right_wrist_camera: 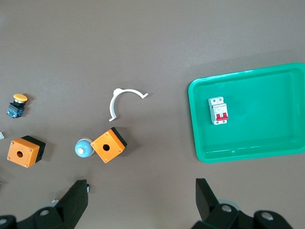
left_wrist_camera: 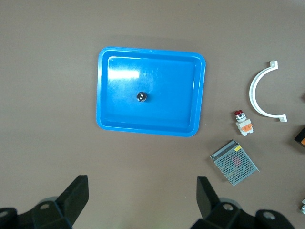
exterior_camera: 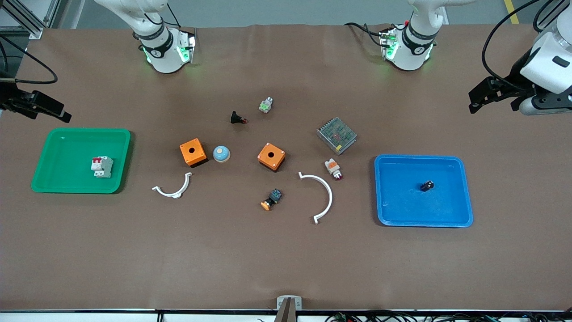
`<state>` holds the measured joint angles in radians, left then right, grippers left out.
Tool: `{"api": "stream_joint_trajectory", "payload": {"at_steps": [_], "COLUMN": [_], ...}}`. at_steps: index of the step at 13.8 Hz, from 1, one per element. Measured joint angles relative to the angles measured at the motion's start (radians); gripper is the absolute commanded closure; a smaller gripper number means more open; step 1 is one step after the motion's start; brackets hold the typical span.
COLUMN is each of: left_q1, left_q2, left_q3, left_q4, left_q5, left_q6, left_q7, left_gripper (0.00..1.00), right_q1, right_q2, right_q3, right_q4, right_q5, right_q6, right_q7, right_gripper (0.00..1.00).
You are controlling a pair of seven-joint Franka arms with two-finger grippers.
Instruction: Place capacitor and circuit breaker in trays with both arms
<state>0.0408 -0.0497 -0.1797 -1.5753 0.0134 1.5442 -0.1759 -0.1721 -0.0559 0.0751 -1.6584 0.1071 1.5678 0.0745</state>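
Note:
The capacitor, a tiny black cylinder, lies in the blue tray at the left arm's end of the table. It also shows in the left wrist view inside that tray. The circuit breaker, white-grey with red levers, lies in the green tray at the right arm's end, and shows in the right wrist view. My left gripper is open and empty, high up beside the blue tray. My right gripper is open and empty, high up beside the green tray.
Between the trays lie two orange boxes, a blue dome, two white curved clips, a mesh metal box, a white-and-orange part, a black button, an orange-capped button and a green-white part.

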Motion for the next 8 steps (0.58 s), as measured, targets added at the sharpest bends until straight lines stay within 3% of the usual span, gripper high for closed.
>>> {"api": "stream_joint_trajectory", "payload": {"at_steps": [8], "left_q1": [0.0], "left_q2": [0.0], "left_q3": [0.002], "left_q4": [0.0], "left_q5": [0.0], "left_q6": [-0.014], "left_q7": [0.001], "left_gripper": [0.0], "right_q1": [0.0], "right_q2": [0.0], "right_q3": [-0.002], "right_q4": [-0.008], "right_q5": [0.0], "right_q6": [0.0], "right_q7": [0.0], "right_gripper": [0.0]}}
